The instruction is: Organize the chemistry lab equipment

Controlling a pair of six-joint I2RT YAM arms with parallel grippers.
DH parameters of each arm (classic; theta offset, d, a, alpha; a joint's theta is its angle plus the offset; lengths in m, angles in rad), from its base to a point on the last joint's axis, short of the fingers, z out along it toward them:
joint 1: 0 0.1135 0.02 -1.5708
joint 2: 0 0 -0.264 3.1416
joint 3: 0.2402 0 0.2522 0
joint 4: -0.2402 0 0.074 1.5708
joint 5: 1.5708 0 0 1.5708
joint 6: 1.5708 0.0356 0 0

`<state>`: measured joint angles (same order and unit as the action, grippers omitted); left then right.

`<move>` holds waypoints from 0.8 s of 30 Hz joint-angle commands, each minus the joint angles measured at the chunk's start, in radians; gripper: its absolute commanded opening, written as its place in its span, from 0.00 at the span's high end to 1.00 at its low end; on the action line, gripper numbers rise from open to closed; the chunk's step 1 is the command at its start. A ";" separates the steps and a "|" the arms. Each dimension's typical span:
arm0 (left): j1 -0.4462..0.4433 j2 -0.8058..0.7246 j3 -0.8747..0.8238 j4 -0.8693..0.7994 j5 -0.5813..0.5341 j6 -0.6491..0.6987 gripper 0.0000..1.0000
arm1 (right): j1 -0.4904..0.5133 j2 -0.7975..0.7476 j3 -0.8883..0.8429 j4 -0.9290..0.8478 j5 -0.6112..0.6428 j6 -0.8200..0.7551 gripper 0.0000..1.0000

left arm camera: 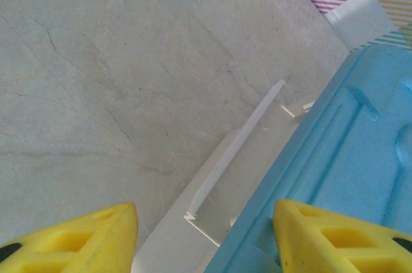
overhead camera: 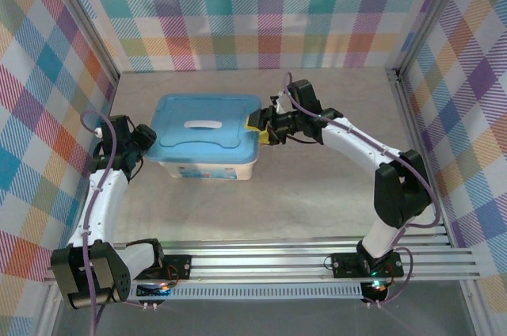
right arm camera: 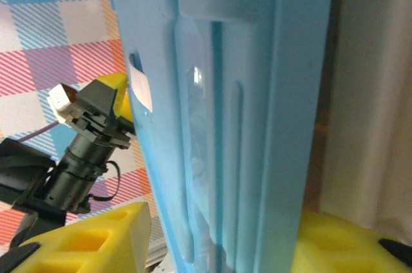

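**Both claws at the ends of the lidded box**

Nearest the camera, a metal rail runs along the table's front edge and carries both arm bases. From there the left arm rises along the left side and the right arm bends in from the right, over the pale table.

At mid-table stands a translucent box with a flat blue lid resting on top; a white handle lies in the lid's middle. The lid covers the box, so where the chemistry lab equipment lies cannot be told.

The left gripper is at the box's left end. In its wrist view the jaws stand moderately wide and grip nothing: one yellow finger is over bare table and the other over the lid's edge, with the box's rim in the gap.

The right gripper is at the box's right end. In its wrist view the jaws are parted on either side of the lid's end edge, the fingers just beside the plastic and a sliver of gap showing on one side. Past the lid, that view also catches the left gripper at the far end.

Behind everything rise the plaid walls
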<state>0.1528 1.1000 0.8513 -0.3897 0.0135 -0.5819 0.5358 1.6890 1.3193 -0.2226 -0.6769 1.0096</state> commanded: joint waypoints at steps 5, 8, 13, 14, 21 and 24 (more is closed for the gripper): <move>-0.017 -0.013 -0.026 -0.123 0.005 0.040 0.43 | -0.007 -0.079 0.035 -0.123 0.081 -0.115 0.49; -0.018 -0.011 -0.016 -0.127 0.013 0.043 0.43 | -0.007 -0.096 0.027 -0.145 0.101 -0.135 0.49; -0.022 -0.009 0.003 -0.136 0.017 0.049 0.43 | -0.007 -0.120 0.037 -0.202 0.149 -0.180 0.48; -0.022 -0.010 0.005 -0.137 0.017 0.048 0.43 | -0.007 -0.124 0.039 -0.214 0.162 -0.188 0.48; -0.032 -0.019 0.021 -0.146 0.016 0.054 0.43 | -0.005 -0.135 0.049 -0.263 0.220 -0.223 0.48; -0.032 -0.034 0.019 -0.150 -0.001 0.064 0.43 | -0.002 -0.140 0.055 -0.283 0.250 -0.239 0.48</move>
<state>0.1375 1.0828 0.8654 -0.4412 0.0158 -0.5545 0.5358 1.5749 1.3380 -0.4583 -0.4683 0.8143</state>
